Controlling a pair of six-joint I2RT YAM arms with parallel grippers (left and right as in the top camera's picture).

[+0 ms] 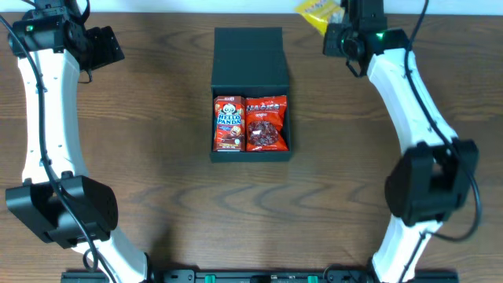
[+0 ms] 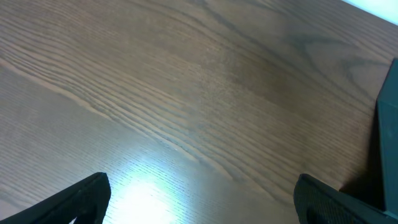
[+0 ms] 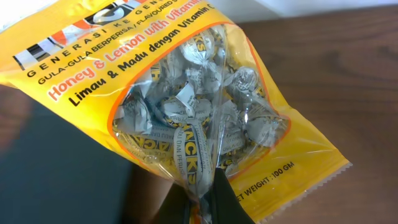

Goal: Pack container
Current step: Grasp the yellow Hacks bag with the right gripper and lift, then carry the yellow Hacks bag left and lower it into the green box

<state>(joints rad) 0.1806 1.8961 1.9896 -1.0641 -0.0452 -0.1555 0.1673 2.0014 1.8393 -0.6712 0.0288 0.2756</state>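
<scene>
The container (image 1: 248,56) sits midway between the left and right edges of the worktop (image 1: 157,173), somewhat closer to the far edge than to the near one. Its flap lid lies open toward the far edge. In its tray, on the near side, two packs lie side by side and touching: a red Hello Panda pack (image 1: 229,123) on the left and a red snack bag (image 1: 267,123) on the right. Farther off, near the far left corner, my left hand (image 1: 104,45) hangs over bare wood, fingers spread wide and holding nothing. At the far edge, to the right of the open lid, my right hand (image 3: 208,202) is pinching the lower edge of a yellow bag (image 3: 186,106) of wrapped honey-and-lemon candies.
</scene>
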